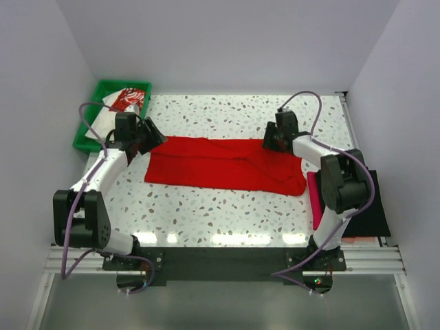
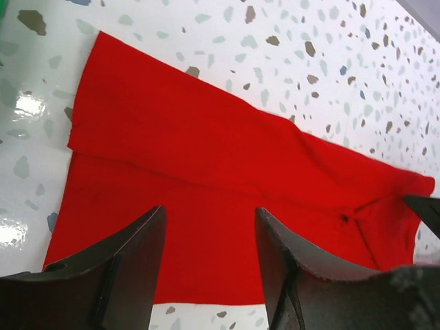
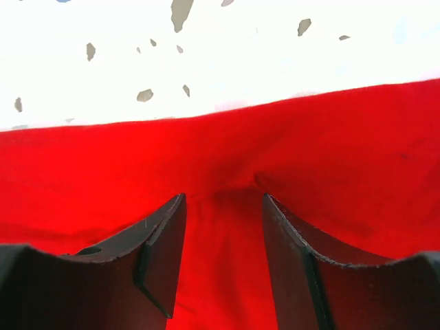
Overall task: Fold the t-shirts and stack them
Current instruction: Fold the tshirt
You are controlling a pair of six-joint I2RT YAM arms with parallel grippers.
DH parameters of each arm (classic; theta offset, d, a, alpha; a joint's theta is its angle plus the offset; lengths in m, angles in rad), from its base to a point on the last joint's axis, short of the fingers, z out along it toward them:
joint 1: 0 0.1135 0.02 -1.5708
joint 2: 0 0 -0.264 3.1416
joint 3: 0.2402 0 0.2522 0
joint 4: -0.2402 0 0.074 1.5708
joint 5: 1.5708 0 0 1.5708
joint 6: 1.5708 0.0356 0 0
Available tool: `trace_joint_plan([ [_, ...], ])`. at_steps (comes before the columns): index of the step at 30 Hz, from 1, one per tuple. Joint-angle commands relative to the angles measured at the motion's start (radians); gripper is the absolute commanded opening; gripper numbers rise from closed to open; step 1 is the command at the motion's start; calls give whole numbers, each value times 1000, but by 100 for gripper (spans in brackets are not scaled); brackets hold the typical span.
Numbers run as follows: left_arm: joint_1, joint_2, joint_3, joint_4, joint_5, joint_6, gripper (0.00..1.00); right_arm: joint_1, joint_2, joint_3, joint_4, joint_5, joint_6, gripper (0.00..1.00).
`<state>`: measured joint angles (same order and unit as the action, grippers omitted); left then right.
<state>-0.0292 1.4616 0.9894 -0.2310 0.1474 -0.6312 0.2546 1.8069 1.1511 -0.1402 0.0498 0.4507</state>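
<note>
The red t-shirt (image 1: 220, 165) lies folded lengthwise into a long strip across the middle of the table; it also shows in the left wrist view (image 2: 206, 179) and the right wrist view (image 3: 275, 151). My left gripper (image 1: 152, 135) is open and empty over the strip's left end (image 2: 210, 213). My right gripper (image 1: 269, 142) is open and empty over the strip's right part (image 3: 223, 203). The white t-shirt with a red print (image 1: 122, 103) lies in the green tray (image 1: 89, 124) at the far left. Folded magenta (image 1: 314, 196) and black (image 1: 371, 206) shirts lie at the right edge.
White walls close in the table on the left, back and right. The green tray stands just behind my left arm.
</note>
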Motion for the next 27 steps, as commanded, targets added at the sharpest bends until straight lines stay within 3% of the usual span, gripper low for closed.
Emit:
trace_joint_plan([
  [1,-5,-76,-6,-11,90,80,59,2,22,68,30,61,-61,51],
  [12,-5,-121,-37,9,109,110,60,2,89,58,54,47,-61,47],
  [17,-5,-116,-43,18,126,103,60,3,92,47,56,27,-44,35],
  [18,-5,-118,-43,16,126,105,60,3,85,44,56,24,-40,25],
  [23,-5,-127,-47,18,123,105,60,6,-1,-5,62,-1,5,3],
  [27,-5,-132,-51,18,123,103,60,14,-56,-42,53,-31,37,0],
])
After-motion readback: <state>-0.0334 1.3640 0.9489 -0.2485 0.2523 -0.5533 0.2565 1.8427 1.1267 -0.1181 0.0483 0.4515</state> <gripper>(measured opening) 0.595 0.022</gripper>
